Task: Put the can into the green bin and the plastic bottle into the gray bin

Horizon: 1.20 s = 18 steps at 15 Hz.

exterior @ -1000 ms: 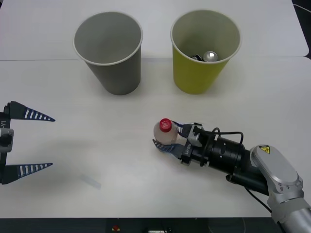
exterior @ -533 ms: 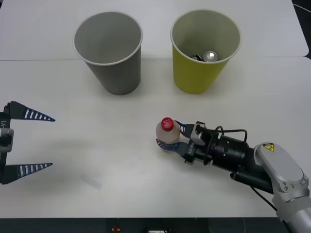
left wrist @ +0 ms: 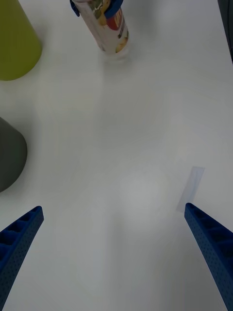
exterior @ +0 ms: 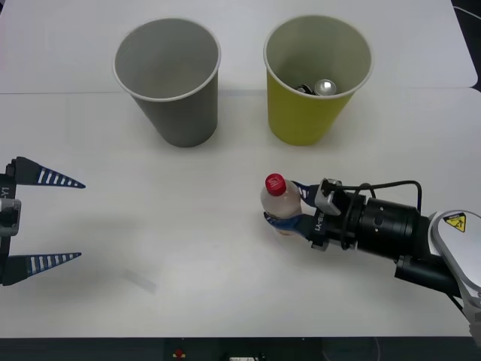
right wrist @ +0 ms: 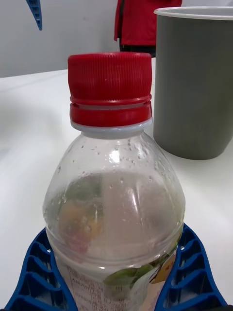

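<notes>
The plastic bottle, clear with a red cap, stands upright in the middle of the table with my right gripper shut on its middle. In the right wrist view the bottle sits between the blue fingers. I cannot tell whether its base touches the table. The gray bin stands at the back left and the green bin at the back right. The can lies inside the green bin. My left gripper waits open at the table's left edge.
A small pale strip lies flat on the white table near the front left. The gray bin rises just beyond the bottle in the right wrist view. Both bins stand apart from the left gripper.
My right gripper has carried the bottle to the right across the table. The left arm, both bins and the can have not moved.
</notes>
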Tool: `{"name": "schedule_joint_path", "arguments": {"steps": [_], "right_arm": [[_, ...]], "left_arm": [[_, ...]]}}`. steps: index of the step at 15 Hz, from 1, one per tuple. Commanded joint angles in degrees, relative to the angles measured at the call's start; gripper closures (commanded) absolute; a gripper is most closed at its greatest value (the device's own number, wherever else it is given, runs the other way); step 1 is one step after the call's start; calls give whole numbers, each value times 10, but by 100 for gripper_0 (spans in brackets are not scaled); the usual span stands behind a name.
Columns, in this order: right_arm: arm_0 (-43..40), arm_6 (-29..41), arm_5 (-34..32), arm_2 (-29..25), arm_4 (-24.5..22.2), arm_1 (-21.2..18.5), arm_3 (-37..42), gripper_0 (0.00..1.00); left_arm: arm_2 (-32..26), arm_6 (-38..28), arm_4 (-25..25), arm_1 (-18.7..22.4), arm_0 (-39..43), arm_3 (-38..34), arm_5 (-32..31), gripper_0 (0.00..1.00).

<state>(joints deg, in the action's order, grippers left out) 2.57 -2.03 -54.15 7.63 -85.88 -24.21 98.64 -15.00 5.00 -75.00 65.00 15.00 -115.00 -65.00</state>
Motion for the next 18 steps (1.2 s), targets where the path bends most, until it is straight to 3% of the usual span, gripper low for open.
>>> {"name": "schedule_joint_path", "arguments": {"steps": [1,10,14,18], "right_arm": [[-21,84,-13,-25,-81,0,71,100],[-25,295,-203,-139,-227,0,246,100],[-25,367,-256,-163,-258,0,297,100],[-13,461,-330,-173,-344,0,384,100]], "left_arm": [[0,0,0,0,0,0,0,0],[0,0,0,0,0,0,0,0],[0,0,0,0,0,0,0,0],[0,0,0,0,0,0,0,0]]}}
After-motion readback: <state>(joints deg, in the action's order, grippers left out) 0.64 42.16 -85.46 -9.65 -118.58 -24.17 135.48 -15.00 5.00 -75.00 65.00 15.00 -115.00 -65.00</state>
